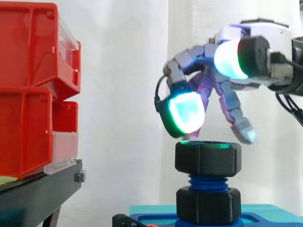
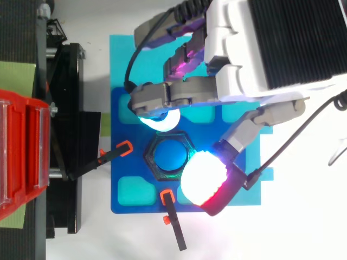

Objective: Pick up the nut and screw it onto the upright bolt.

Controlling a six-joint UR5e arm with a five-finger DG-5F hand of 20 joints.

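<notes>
- Because my pad (image 1: 187, 113) hangs right at the top rim of the nut (image 1: 208, 158) in the side view, I cannot tell whether it rests there or clears it by a sliver.
- Seen from above, my hand (image 2: 244, 65) covers the far part of the blue plate (image 2: 124, 184) and of the turquoise mat (image 2: 119, 59) under it.
- Most of the bolt (image 1: 207, 181) is hidden. A short run of blue thread shows between two black hexes, and its blue tip shows through the nut's hole from above. Its foot is cut off by the side view's lower edge.
- My fingers are spread and loosely bent, clasping nothing. From above, two glowing pads sit on opposite sides of the nut.
- The nut sits level on top of the upright bolt, at the middle of the plate, with bare thread below it.
- It is a chunky black hexagon with flat faces, softened edges and a matt, plastic-looking skin. A green glint from my pad lies on its rim.
- A second black hex collar (image 1: 208, 204) of the same shape sits at the bolt's base.
- Two thin black clamps (image 2: 123, 147) with orange tips lie on the plate, pointing toward the nut.
- Glossy red bins (image 1: 28, 94) with clear front lips sit on a black stand (image 1: 38, 189), cut off at the left edge.
</notes>
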